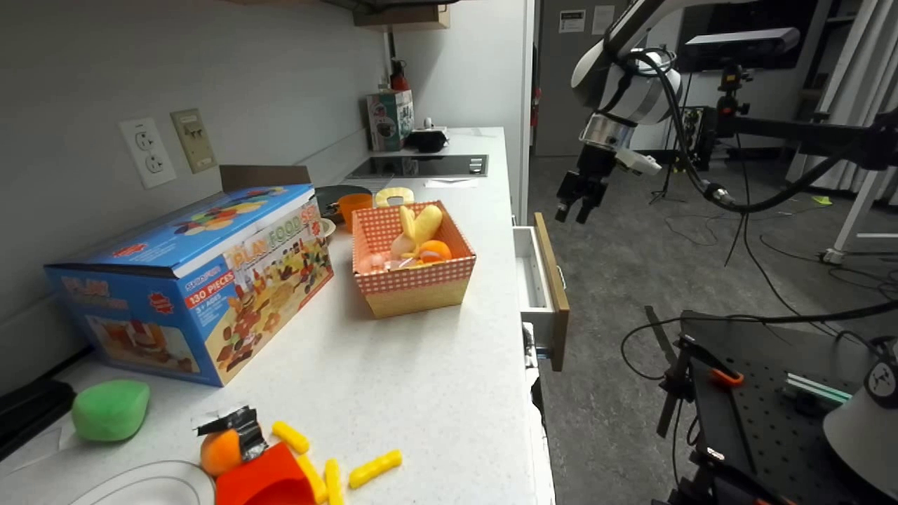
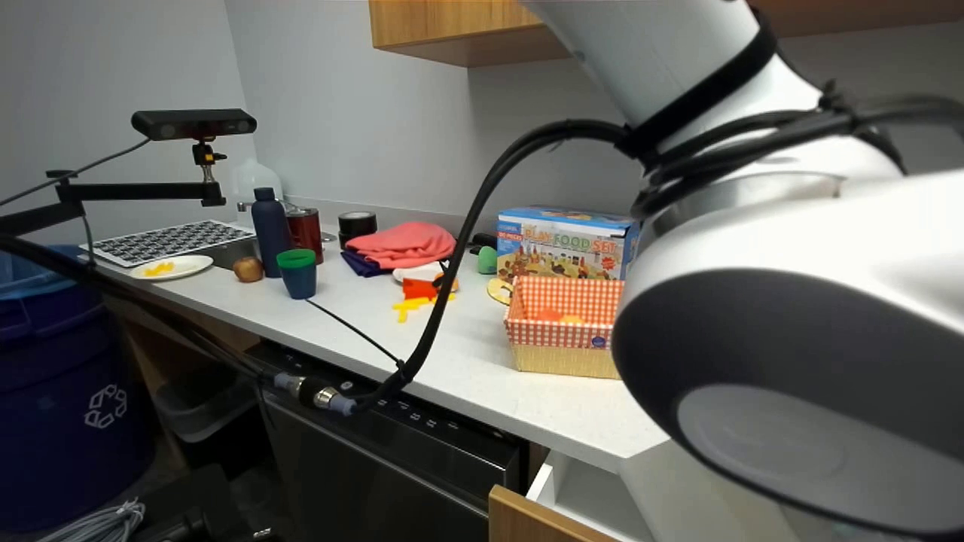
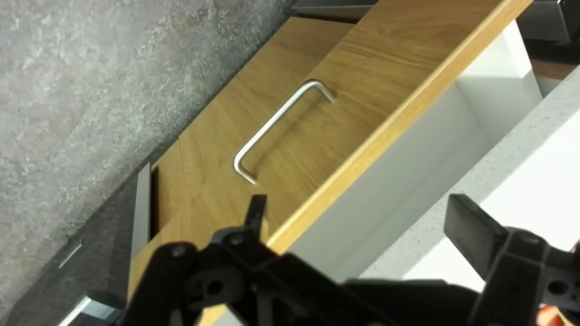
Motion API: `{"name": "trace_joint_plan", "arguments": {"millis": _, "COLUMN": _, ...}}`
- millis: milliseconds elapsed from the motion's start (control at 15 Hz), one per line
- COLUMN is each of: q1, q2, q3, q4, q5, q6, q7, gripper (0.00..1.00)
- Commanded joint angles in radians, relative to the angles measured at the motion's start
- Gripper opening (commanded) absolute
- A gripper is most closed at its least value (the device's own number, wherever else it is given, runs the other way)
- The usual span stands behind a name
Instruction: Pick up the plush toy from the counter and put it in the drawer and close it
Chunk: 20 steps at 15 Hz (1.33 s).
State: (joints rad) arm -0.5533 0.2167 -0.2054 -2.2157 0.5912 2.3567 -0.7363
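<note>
The drawer (image 1: 553,266) is pulled out from under the white counter (image 1: 421,382), its wooden front standing off the cabinet. In the wrist view the drawer (image 3: 389,131) shows a white inside with nothing visible in the part I see, and a metal handle (image 3: 272,122) on its front. My gripper (image 1: 572,210) hangs beyond the counter edge, on the drawer's outer side, fingers down. Its fingers stand wide apart in the wrist view, holding nothing. A pale yellow lump (image 1: 428,223) lies in the checked basket; whether it is the plush toy I cannot tell.
On the counter stand the red checked basket (image 1: 414,280) and a play food box (image 1: 203,273). A green ball (image 1: 111,410), yellow sticks (image 1: 375,468) and a red container (image 1: 270,477) lie at the near end. A black cable (image 2: 482,218) loops from the arm.
</note>
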Motion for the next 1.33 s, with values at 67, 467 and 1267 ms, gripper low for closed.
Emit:
{"name": "trace_joint_plan", "arguments": {"millis": 67, "q1": 0.076, "q2": -0.038, "q3": -0.012, "q4": 0.021, "q5": -0.121, "q6": -0.024, "q7": -0.073, "gripper": 1.00}}
{"name": "trace_joint_plan", "arguments": {"millis": 467, "q1": 0.128, "q2": -0.031, "q3": -0.007, "q4": 0.023, "q5": -0.152, "q6": -0.001, "q7": -0.113, "gripper": 1.00}}
{"name": "trace_joint_plan", "arguments": {"millis": 1267, "q1": 0.177, "q2": 0.047, "q3": 0.029, "q4": -0.014, "q5": -0.219, "q6": 0.308, "q7": -0.119, "gripper": 1.00}}
